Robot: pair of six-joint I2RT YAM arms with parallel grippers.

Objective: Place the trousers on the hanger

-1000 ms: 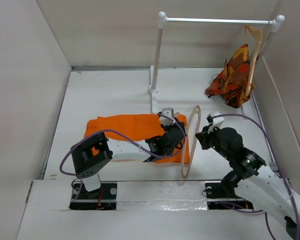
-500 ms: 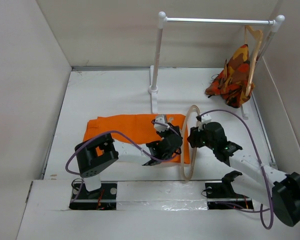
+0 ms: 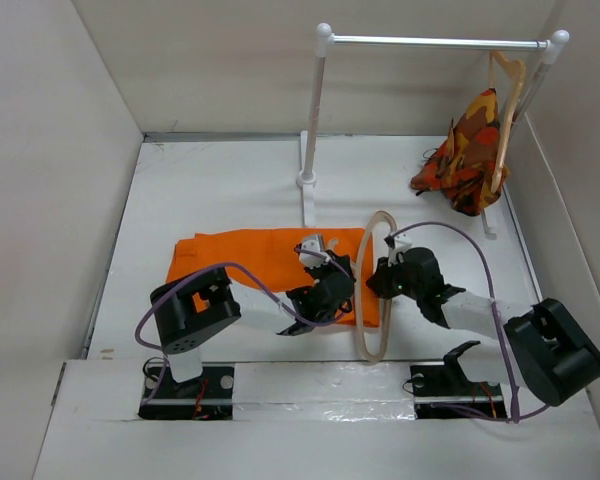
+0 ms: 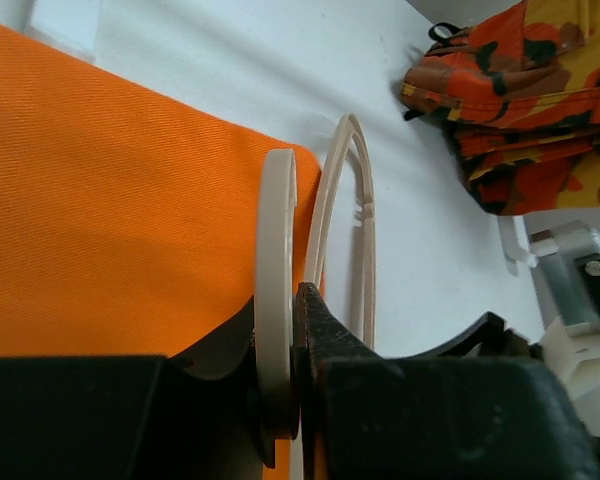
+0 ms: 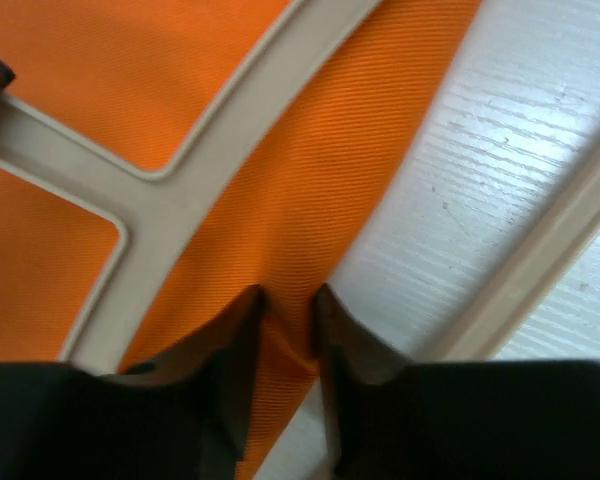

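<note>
The bright-orange trousers (image 3: 250,262) lie folded flat on the table. The cream hanger (image 3: 373,320) stands on edge at their right end. My left gripper (image 3: 332,290) is over the trousers' right part and is shut on the hanger's flat bar (image 4: 277,230); the jaws (image 4: 295,300) clamp it from both sides, with the thin arms (image 4: 365,230) just beyond. My right gripper (image 3: 380,278) is at the trousers' right edge, and its jaws (image 5: 290,318) pinch a raised fold of the orange cloth (image 5: 360,180). The hanger's frame (image 5: 155,215) lies over the cloth there.
A white rail stand (image 3: 315,110) rises behind the trousers. At its right end a tan wooden hanger (image 3: 508,100) carries a patterned orange, red and brown garment (image 3: 465,150), which also shows in the left wrist view (image 4: 520,90). White walls enclose the table.
My right arm has swung left and down to the trousers' right edge and closed on the cloth. My left gripper has shifted slightly left with the hanger.
</note>
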